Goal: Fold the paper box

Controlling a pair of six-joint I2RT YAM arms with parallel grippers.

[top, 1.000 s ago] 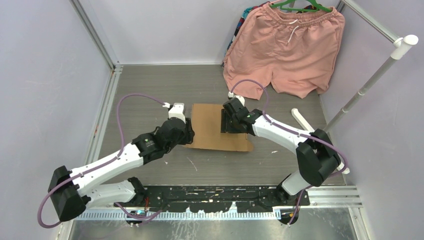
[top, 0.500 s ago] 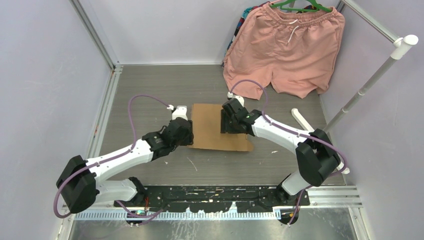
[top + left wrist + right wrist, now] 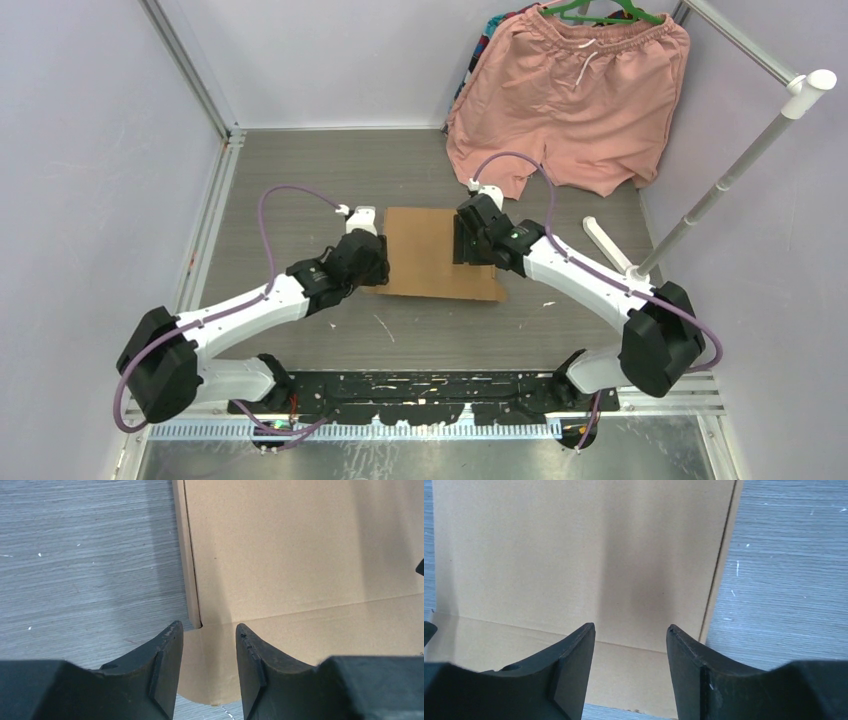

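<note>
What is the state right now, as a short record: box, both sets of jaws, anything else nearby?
paper box: flat on the table, creases showing, no flap raised
left jaws: open, over the box's left edge, holding nothing
right jaws: open, over its right side, holding nothing
contact: cannot tell if either touches cardboard
other: pink shorts hanging at back right

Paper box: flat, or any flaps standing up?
Flat. The paper box lies level on the table in all three views; its creases and narrow side strip show no raised wall.
</note>
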